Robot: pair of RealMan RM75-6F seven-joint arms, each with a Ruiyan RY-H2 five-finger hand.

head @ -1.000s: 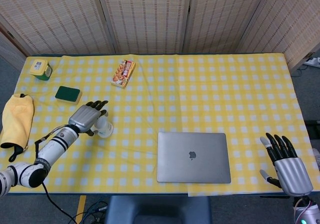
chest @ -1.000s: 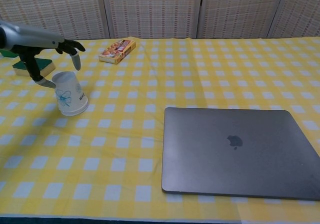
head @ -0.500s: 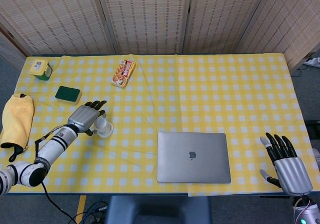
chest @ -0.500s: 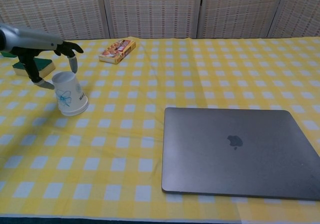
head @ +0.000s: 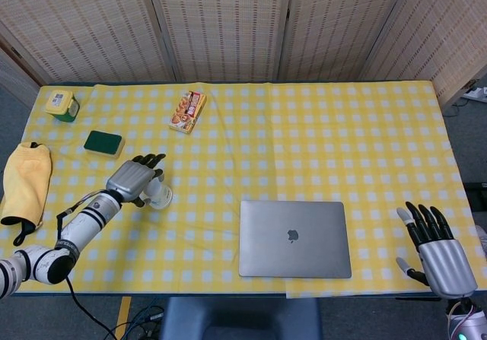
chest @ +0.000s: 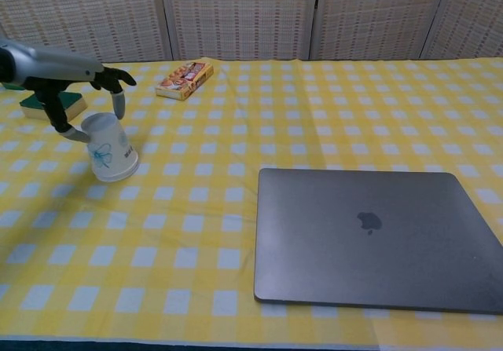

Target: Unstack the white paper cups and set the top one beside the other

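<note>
The white paper cups (chest: pixel 109 148), tapered and printed with a blue motif, are seen mouth-down as one stack on the yellow checked cloth (head: pixel 319 142) at the left. The top of the stack is covered by the left hand (head: pixel 134 179), metallic with dark fingers spread apart; a firm grip cannot be confirmed. The right hand (head: pixel 440 255) is held open, fingers apart, at the near right edge, right of the smooth grey laptop (head: pixel 294 238).
</note>
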